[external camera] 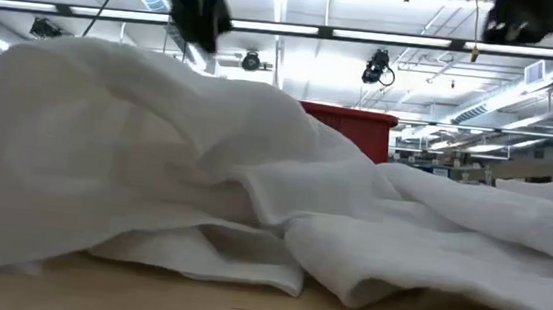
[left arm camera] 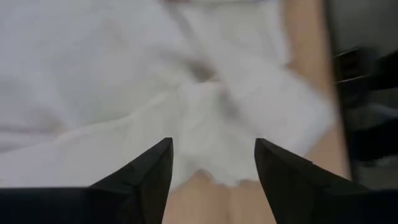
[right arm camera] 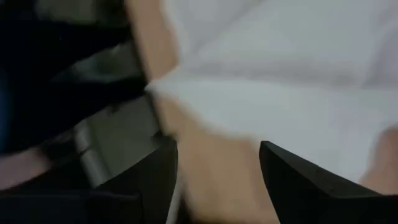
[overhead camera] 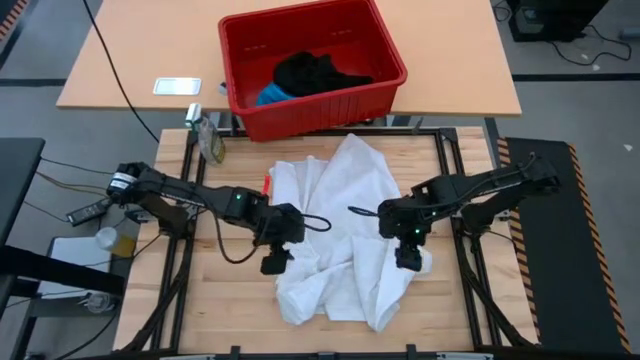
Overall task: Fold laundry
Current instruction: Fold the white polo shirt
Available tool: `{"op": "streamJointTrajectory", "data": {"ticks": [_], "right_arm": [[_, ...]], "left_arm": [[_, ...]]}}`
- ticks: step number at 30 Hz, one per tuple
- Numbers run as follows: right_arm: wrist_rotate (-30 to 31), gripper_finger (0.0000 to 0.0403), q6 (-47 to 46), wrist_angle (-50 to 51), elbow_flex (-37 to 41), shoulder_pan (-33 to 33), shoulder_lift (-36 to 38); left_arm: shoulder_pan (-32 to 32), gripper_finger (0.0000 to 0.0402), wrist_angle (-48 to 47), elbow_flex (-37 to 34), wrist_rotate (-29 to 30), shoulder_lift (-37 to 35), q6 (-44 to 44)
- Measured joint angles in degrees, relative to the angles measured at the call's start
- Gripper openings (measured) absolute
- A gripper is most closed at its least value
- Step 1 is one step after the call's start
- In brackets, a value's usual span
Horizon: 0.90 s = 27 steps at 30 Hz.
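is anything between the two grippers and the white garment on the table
Nothing visible. The white garment lies crumpled on the wooden table, and the left gripper and right gripper hang open right over its two side edges. In each wrist view only cloth and bare table show between the fingers.

both arms raised, left hand (overhead camera: 275, 262) and right hand (overhead camera: 408, 258) open, empty
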<state>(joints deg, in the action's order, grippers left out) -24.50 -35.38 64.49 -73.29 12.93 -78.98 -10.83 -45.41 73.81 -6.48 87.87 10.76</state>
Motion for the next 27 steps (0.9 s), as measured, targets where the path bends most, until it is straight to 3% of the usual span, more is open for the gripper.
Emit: {"op": "streamJointTrajectory", "data": {"ticks": [6,11,18,22,27], "right_arm": [[1.69,0.0209,-3.02,-13.19,10.99,-2.30,2.75],[9.82,0.0191,-9.97,-23.27,18.35,-2.28,5.43],[29.61,0.0188,-14.29,-24.32,21.29,-1.56,7.13],[30.92,0.0187,-14.36,-26.35,22.65,-1.99,6.96],[30.90,0.0188,-15.13,-30.03,23.18,-1.63,6.89]], "left_arm": [[4.53,0.0185,9.22,-14.73,-4.57,-4.60,5.14],[6.28,0.0171,15.07,-22.55,-4.18,-9.51,14.19],[7.40,0.0169,16.37,-27.20,14.13,-15.14,25.10],[9.90,0.0169,14.26,-29.65,19.90,-14.85,31.43],[15.75,0.0169,25.01,-36.54,20.29,-14.82,34.62]]}}
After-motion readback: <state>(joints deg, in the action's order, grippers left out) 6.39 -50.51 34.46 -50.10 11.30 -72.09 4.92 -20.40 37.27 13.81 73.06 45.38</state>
